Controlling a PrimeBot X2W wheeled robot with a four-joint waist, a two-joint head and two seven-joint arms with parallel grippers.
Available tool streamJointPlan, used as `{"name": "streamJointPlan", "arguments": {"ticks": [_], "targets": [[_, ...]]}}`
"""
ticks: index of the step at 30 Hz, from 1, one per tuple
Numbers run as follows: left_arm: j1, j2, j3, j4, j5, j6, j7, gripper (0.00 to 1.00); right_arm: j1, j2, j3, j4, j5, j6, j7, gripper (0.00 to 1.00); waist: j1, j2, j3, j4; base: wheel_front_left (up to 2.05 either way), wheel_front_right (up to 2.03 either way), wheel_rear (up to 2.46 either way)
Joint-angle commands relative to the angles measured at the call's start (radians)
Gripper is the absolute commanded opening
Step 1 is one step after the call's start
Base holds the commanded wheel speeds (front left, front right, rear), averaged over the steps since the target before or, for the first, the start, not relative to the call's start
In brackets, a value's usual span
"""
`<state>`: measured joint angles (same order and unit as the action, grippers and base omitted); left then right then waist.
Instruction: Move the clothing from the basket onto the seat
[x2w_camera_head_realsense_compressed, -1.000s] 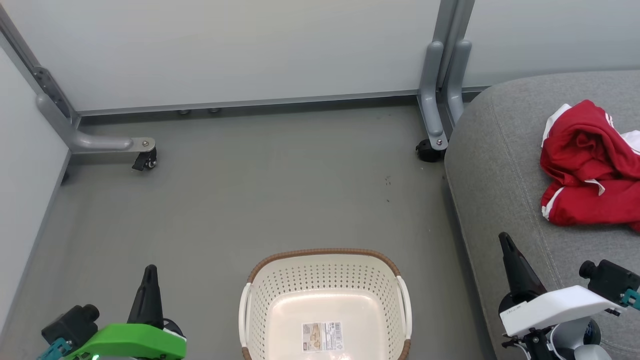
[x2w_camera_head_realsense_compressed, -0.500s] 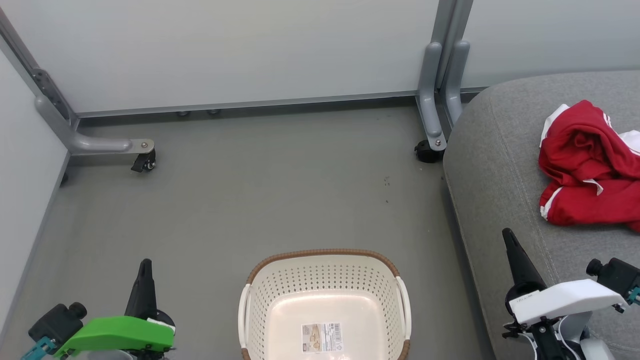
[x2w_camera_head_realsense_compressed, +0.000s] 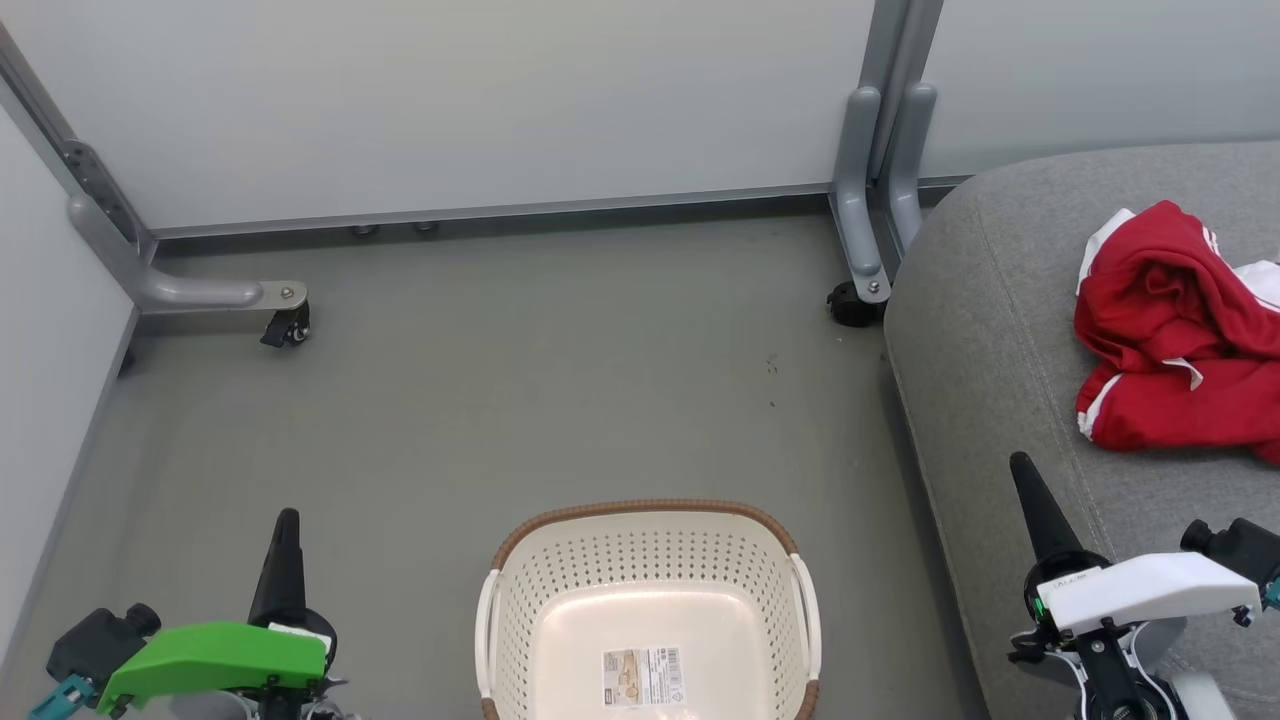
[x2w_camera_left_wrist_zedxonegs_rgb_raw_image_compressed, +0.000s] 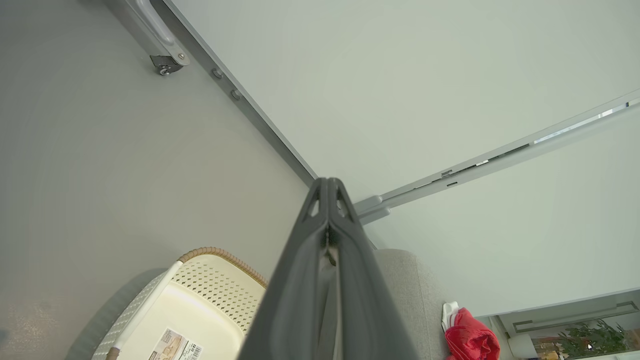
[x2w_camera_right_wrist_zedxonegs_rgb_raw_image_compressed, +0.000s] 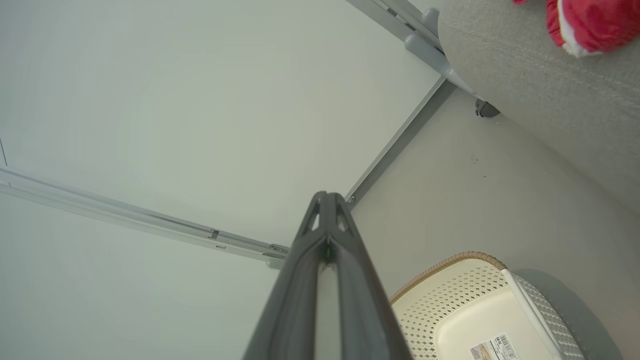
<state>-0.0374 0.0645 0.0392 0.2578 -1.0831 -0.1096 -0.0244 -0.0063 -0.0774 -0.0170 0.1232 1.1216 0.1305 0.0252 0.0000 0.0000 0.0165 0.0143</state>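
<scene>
Grey floor (x2w_camera_head_realsense_compressed: 520, 380), pale partition panels (x2w_camera_head_realsense_compressed: 480, 100)

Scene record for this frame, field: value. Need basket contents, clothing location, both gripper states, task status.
basket: on the floor; the visible part holds no clothing, just a paper label
clothing: red and white heap lying on the seat; garment count unclear
seat: grey cushion, right of the basket
left gripper: shut, holding nothing, left of the basket
right gripper: shut, holding nothing, over the seat's near edge
task status: looks not done
</scene>
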Motion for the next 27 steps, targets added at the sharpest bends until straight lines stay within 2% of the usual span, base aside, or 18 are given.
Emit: {"name": "streamJointPlan", "arguments": {"ticks": [1,27], "targets": [[-0.031,0.0,0.01,-0.013,-0.03,-0.006,0.007,0.0,-0.025,-0.007,-0.005,-0.002,0.029,0.0,0.004,0.0,0.0,0.0,0.0,0.0,0.0,0.0,0.0],[-0.053,-0.006,0.043,-0.014,-0.271,-0.014,0.072,0.0,-0.065,-0.005,-0.031,0.057,0.267,0.0,0.029,0.0,0.0,0.0,-0.006,-0.006,0.0,0.0,0.0]]}}
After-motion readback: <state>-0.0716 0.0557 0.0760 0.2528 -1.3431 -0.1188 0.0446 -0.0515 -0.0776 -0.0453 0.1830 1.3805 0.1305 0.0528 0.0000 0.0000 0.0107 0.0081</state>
